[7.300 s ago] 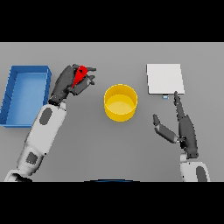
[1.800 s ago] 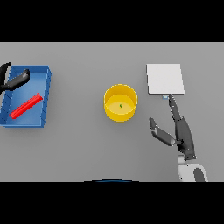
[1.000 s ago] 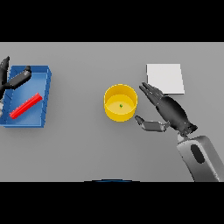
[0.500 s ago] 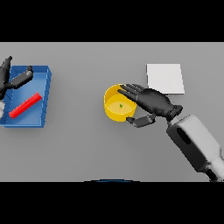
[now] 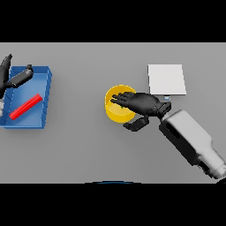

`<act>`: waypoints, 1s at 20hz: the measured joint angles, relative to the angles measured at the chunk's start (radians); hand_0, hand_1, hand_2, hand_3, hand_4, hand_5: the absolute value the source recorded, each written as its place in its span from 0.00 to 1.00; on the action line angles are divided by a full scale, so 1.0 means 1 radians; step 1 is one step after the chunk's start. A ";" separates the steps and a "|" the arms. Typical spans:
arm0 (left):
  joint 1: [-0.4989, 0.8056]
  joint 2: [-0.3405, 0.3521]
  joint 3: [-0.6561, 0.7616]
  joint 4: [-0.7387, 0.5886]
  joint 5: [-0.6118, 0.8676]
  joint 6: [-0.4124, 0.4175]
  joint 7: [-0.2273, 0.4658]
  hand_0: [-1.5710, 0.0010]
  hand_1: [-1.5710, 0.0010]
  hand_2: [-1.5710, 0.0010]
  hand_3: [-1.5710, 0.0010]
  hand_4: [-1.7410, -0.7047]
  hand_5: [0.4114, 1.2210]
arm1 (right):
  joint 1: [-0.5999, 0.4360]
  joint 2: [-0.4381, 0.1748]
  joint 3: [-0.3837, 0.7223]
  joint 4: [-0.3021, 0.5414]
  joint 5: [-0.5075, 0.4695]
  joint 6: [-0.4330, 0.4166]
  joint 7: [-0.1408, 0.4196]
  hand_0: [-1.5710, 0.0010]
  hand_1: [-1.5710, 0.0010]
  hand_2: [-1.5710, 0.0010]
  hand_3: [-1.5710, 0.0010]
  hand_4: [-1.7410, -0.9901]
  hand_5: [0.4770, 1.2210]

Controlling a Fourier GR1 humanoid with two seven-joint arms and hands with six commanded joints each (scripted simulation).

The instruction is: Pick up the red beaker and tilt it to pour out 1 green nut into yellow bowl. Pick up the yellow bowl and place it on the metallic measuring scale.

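I have the right hand (image 5: 143, 103) at the yellow bowl (image 5: 115, 110), fingers reaching over its right rim and the thumb curled below against the outer wall, but it is open and not gripping the bowl. The bowl sits on the table (image 5: 88, 150), left of the scale (image 5: 166, 79) and apart from it. My left hand (image 5: 11, 77) is at the far left over the blue bin (image 5: 44, 101), fingers loose and holding nothing. The red beaker (image 5: 25, 106) lies on its side inside that bin
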 measured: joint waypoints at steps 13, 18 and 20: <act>0.001 0.003 0.000 0.019 -0.005 -0.003 -0.006 1.00 1.00 1.00 1.00 0.92 0.39 | -0.077 0.040 0.073 0.111 0.054 0.065 0.044 0.94 0.93 0.91 0.90 0.50 0.46; 0.009 0.013 0.012 0.007 0.004 0.002 -0.021 1.00 1.00 1.00 1.00 0.91 0.39 | -0.088 0.038 0.087 0.104 0.055 0.094 0.040 0.35 0.37 0.39 0.56 0.23 0.82; 0.010 0.026 0.015 0.001 0.007 -0.002 -0.011 1.00 1.00 1.00 1.00 0.91 0.39 | -0.096 0.030 0.088 0.106 0.038 0.128 0.025 0.22 0.24 0.25 0.41 0.15 0.89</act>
